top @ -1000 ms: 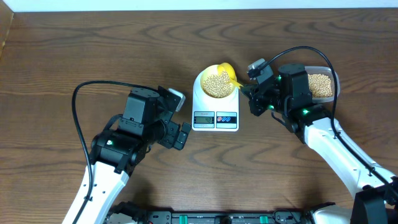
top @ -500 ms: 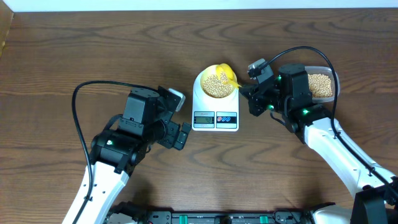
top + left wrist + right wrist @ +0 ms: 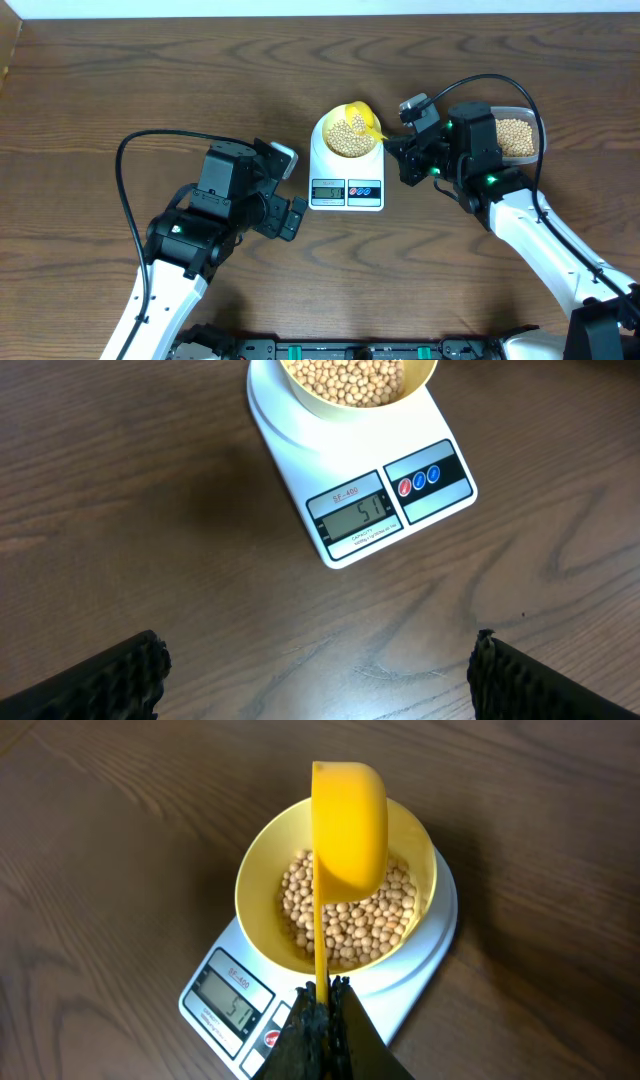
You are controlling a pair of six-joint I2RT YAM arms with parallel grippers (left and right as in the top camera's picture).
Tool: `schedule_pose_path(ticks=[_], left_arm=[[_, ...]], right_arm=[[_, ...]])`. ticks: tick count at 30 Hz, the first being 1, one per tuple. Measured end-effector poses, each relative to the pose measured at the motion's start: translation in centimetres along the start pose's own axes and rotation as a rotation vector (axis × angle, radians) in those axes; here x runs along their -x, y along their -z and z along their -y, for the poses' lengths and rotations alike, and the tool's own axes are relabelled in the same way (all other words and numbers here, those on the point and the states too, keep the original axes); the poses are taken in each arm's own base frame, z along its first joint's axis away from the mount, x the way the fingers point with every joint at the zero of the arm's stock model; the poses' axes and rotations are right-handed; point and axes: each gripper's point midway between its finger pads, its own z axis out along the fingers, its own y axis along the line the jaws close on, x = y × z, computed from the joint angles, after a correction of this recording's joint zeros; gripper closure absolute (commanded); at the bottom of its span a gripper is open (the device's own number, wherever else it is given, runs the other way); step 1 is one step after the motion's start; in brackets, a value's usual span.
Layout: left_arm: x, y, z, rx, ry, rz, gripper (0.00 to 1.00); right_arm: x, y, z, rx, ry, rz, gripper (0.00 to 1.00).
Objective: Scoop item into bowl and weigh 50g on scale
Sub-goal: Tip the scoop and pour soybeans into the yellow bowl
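Observation:
The pale yellow bowl (image 3: pixel 262 880) stands on the white scale (image 3: pixel 425 960), filled with tan beans (image 3: pixel 350 925). My right gripper (image 3: pixel 325 992) is shut on the thin handle of a bright yellow scoop (image 3: pixel 348 820). The scoop hangs tipped over the bowl with its outer side toward the camera. From overhead the scoop (image 3: pixel 366 118) covers the far right rim of the bowl (image 3: pixel 327 127), and the right gripper (image 3: pixel 402 152) sits just right of the scale (image 3: pixel 320 165). The display (image 3: pixel 357 515) reads 51. My left gripper (image 3: pixel 320 682) is open and empty above bare table in front of the scale (image 3: pixel 300 450).
A clear plastic tub (image 3: pixel 541 133) holding more beans (image 3: pixel 514 138) stands at the right, behind the right arm. The left arm (image 3: pixel 215 205) rests left of the scale, its cable looping out to the left. The wood table's back edge runs along the top.
The scoop has turned slightly further over the bowl's rim. Both arms otherwise hold their places.

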Motion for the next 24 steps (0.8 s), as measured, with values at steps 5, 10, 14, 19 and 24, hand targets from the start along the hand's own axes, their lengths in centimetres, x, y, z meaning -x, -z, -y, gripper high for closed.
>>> schedule_pose_path(ticks=[5, 10, 14, 19, 24], left_arm=[[0.0, 0.0, 0.0, 0.0, 0.0, 0.0, 0.02], [0.0, 0.0, 0.0, 0.0, 0.0, 0.0, 0.02], [0.0, 0.0, 0.0, 0.0, 0.0, 0.0, 0.02], [0.0, 0.0, 0.0, 0.0, 0.0, 0.0, 0.02], [0.0, 0.0, 0.0, 0.0, 0.0, 0.0, 0.02]], right_arm=[[0.36, 0.0, -0.01, 0.0, 0.007, 0.014, 0.99], [0.52, 0.01, -0.03, 0.002, 0.01, 0.02, 0.99], [0.88, 0.02, -0.06, 0.003, 0.017, 0.035, 0.99], [0.91, 0.02, -0.06, 0.003, 0.018, 0.036, 0.99], [0.91, 0.02, -0.06, 0.003, 0.018, 0.036, 0.99]])
